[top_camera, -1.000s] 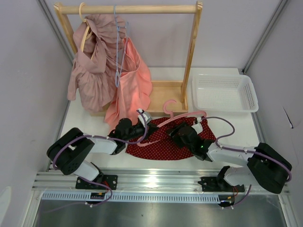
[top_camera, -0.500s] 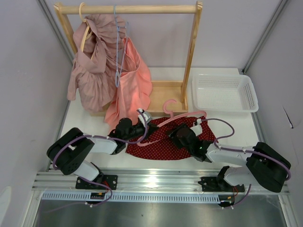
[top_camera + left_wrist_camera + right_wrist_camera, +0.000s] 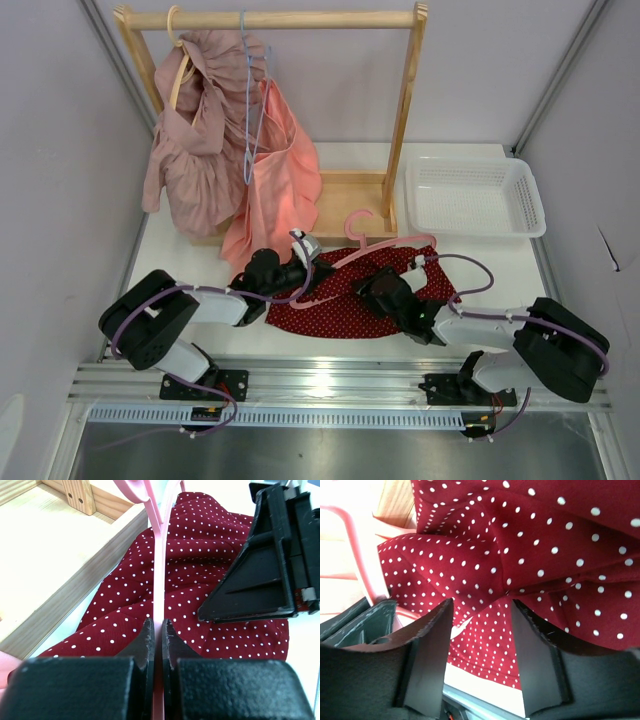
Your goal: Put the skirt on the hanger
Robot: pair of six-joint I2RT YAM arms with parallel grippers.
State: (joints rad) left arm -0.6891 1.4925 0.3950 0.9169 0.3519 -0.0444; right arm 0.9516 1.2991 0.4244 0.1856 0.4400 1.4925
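Left gripper [image 3: 157,630] is clamping the hanger [image 3: 159,575] bar; right gripper [image 3: 481,630] is hovering jaws apart over the skirt [image 3: 535,535]; should be pinching 1 cloth layer, keeping hanger steady

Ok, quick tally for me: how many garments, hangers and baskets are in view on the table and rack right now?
Garments: 3 (red dotted skirt, salmon-pink garment, dusty-pink ruffled garment)
Hangers: 3 (pink hanger, light blue wire hanger, tan wooden hanger)
Baskets: 1 (white basket)
Total: 7
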